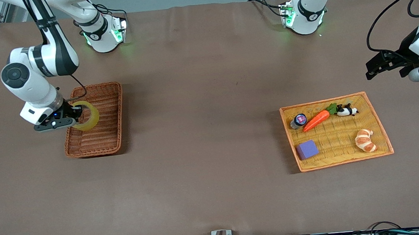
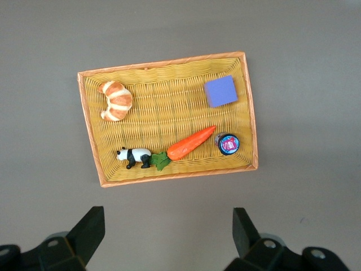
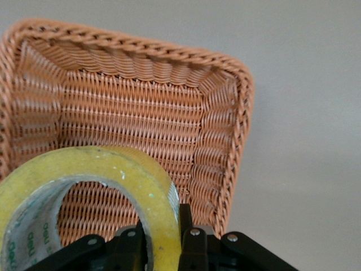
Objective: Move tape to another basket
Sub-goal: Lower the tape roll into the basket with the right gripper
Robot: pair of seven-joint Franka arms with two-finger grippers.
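Two woven containers sat well apart on the brown table (image 1: pixel 207 95). From the front, the right gripper (image 1: pixel 76 115) hung over the deep reddish wicker basket (image 1: pixel 116 113) at the right arm's end, its fingers clamped on the wall of the translucent yellowish tape (image 1: pixel 91 117). The left gripper (image 1: pixel 385 67) waited above bare table near the flat yellow tray (image 1: pixel 378 126).

Seen from the left wrist, the left gripper's fingers (image 2: pixel 90 228) were spread wide. The tray (image 2: pixel 169 113) held a croissant (image 2: pixel 116 100), purple block (image 2: pixel 220 91), carrot (image 2: pixel 190 142), panda (image 2: pixel 133 156) and round cap (image 2: pixel 228 144).

Seen from the right wrist, the tape (image 3: pixel 124 186) was a ring with a grey core, pinched over the basket's ribbed weave (image 3: pixel 141 113).
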